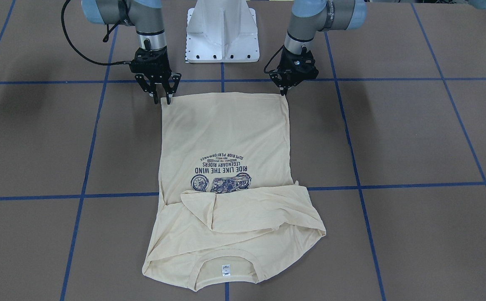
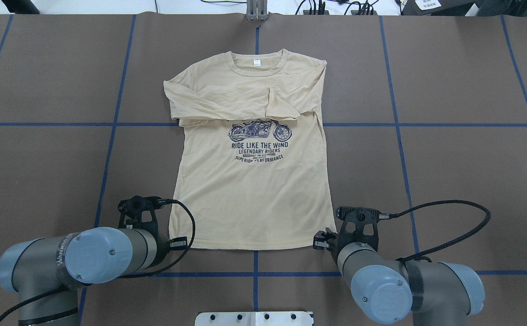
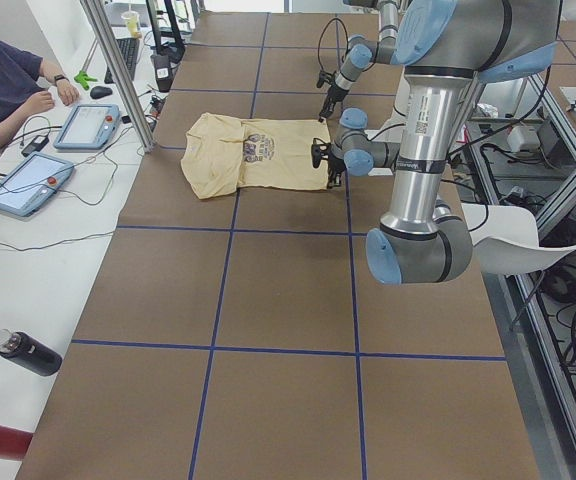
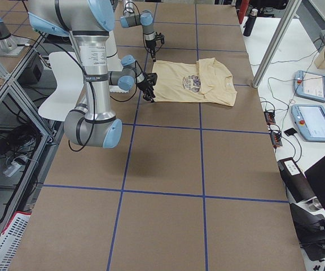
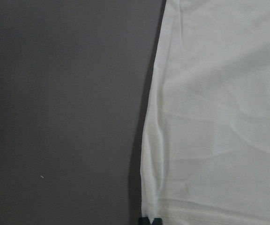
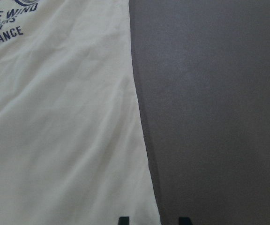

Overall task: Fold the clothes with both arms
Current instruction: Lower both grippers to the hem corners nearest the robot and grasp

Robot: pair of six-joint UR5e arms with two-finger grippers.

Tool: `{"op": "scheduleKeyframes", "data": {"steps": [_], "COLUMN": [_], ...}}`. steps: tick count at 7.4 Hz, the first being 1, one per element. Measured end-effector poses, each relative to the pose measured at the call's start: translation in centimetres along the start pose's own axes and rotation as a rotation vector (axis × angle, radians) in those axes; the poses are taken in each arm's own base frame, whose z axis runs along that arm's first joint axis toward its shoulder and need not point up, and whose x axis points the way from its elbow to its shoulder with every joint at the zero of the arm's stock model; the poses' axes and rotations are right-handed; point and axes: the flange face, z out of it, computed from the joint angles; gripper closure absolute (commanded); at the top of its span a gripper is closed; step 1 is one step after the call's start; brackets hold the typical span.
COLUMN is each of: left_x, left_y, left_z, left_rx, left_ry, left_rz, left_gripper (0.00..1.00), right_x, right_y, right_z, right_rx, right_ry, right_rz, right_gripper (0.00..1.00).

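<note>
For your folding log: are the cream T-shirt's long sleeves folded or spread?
Folded: both sleeves lie across the chest of the pale cream T-shirt.

This is a robotics lab. Two tubular robot arms (image 2: 104, 253) work either side of a white pedestal (image 1: 222, 33) at a long table (image 3: 268, 300) covered in brown sheeting and gridded with blue tape. Aluminium framing (image 3: 118, 75) rises beside it. An operator (image 3: 3, 75) sits at a white bench (image 3: 28, 280) (a mouse lies near the hand) with two touchscreen pendants (image 3: 86, 126) and trailing cables.
</note>
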Motion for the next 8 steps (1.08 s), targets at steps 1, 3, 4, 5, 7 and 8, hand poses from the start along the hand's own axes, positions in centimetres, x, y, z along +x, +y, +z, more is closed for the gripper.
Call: {"op": "scheduleKeyframes", "data": {"steps": [1, 3, 4, 5, 7, 8], "left_x": [0.00, 0.02, 0.06, 0.10, 0.18, 0.22], "left_y": [0.00, 0.00, 0.00, 0.00, 0.00, 0.00], "left_z": [0.00, -0.05, -0.10, -0.15, -0.38, -0.52], "left_rx": [0.000, 0.000, 0.000, 0.000, 0.000, 0.000], "left_ry": [0.000, 0.001, 0.002, 0.004, 0.008, 0.011], "left_rz": [0.000, 0.000, 0.000, 0.000, 0.000, 0.000], "left_gripper": [1.00, 1.00, 1.00, 1.00, 1.00, 1.00], "right_x": [0.09, 0.10, 0.07, 0.05, 0.04, 0.04], "right_y": [0.26, 0.48, 0.63, 0.76, 0.92, 0.98], "right_z": [0.02, -0.01, -0.01, -0.01, 0.02, 0.06], "right_rx": [-0.002, -0.003, -0.002, 0.000, 0.001, 0.002], "right_ry": [0.001, 0.001, 0.001, 0.001, 0.002, 0.003], "right_rz": [-0.004, -0.007, -0.009, -0.012, -0.013, -0.014], "right_gripper": [0.56, 0.56, 0.58, 0.64, 0.76, 0.94]}}
